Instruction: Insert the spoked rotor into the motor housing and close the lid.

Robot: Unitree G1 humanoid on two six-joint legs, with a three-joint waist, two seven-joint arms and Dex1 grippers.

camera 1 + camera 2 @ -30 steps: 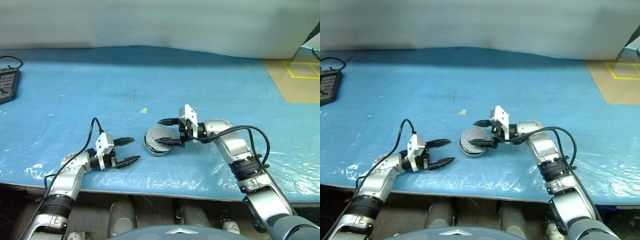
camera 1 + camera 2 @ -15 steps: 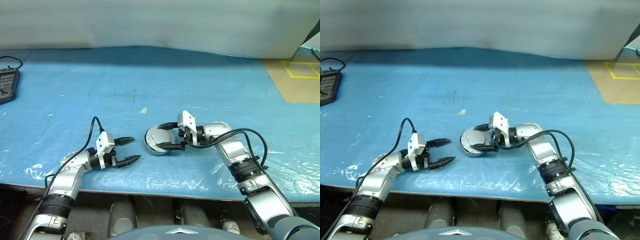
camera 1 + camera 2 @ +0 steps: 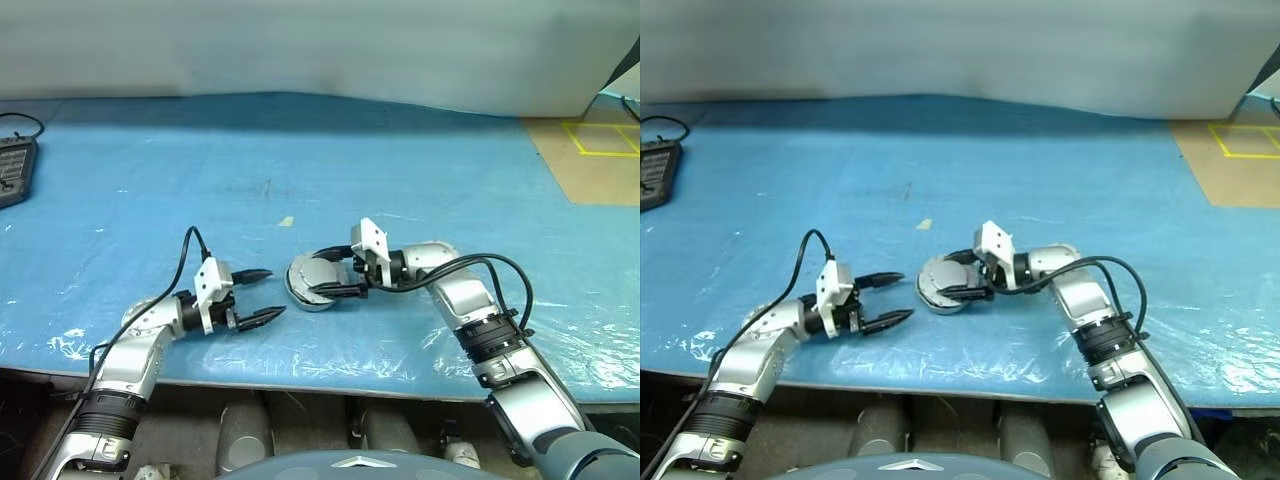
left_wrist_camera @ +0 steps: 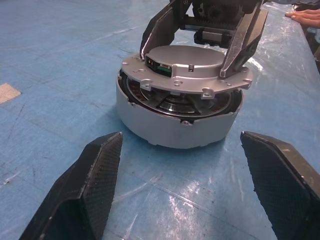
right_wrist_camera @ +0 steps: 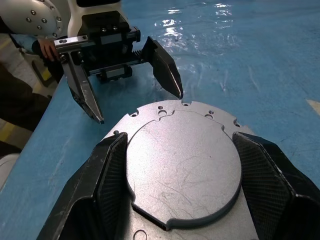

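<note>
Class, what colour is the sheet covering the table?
Blue sheet, clearest in the left eye view.

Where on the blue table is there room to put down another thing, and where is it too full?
The blue table is bare across its far half, from the black box at the left edge to the tan floor on the right. It is crowded in the near middle, where the right gripper clasps the lid on the round motor cup and the left gripper waits beside it.

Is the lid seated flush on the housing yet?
No. In the left wrist view the lid sits tilted and offset on the housing, with windings showing in the gap, the right gripper clamped on it.
</note>
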